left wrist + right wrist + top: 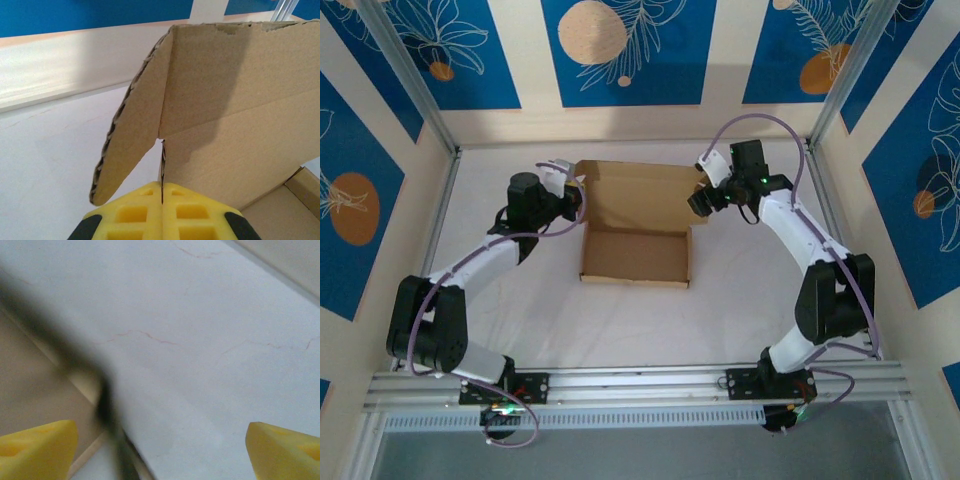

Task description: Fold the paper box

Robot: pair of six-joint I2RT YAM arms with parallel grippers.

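Note:
The paper box point(636, 256) is plain brown cardboard, a shallow tray lying on the white table with its lid panel point(640, 193) raised at the back. My left gripper point(577, 192) is at the box's left back corner. In the left wrist view its yellow fingers point(135, 212) are shut on a thin cardboard edge point(163, 165), with the lid panel point(235, 95) and a side flap point(135, 135) standing above. My right gripper point(704, 196) is at the lid's right edge, open. Its fingertips point(40, 445) stand far apart, with a blurred cardboard edge point(106, 407) near the left one.
The white table point(520, 320) is ringed by a metal frame point(630, 380) and cream walls with blue panels point(620, 50). Bare surface lies in front of the box and on both sides of it.

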